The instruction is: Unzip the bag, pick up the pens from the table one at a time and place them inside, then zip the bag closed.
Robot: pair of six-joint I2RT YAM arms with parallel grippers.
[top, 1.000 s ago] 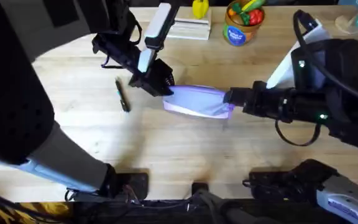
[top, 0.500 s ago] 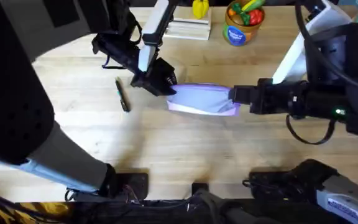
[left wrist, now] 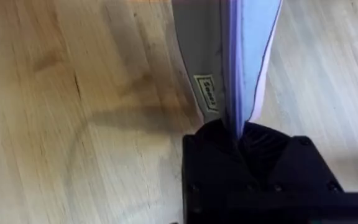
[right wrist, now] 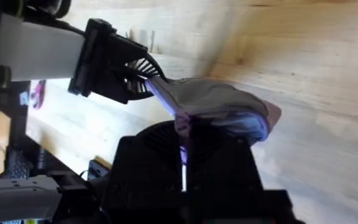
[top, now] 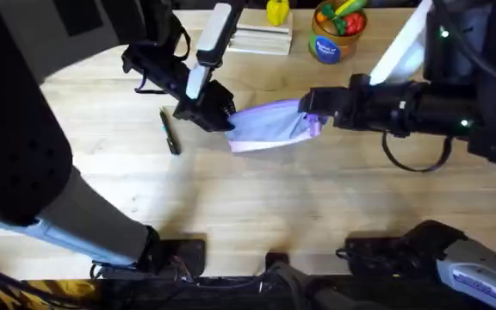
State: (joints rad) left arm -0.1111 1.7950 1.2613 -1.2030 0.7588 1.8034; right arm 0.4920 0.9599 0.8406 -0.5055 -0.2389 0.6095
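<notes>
Open table [top: 257,215] in front, 1 pen [top: 170,135] just left, lavender pouch [top: 267,126] stretched between both arms, left gripper [top: 223,118] and right gripper [top: 313,108] each clamping an end.

Right gripper [right wrist: 184,138] low centre of frame, black fingers clamped on near end of lavender bag [right wrist: 213,106]. Bag sags, stretching toward upper left, where left gripper [right wrist: 143,79] pinches its far end. Table [right wrist: 303,74] pale wood across right of frame.
</notes>
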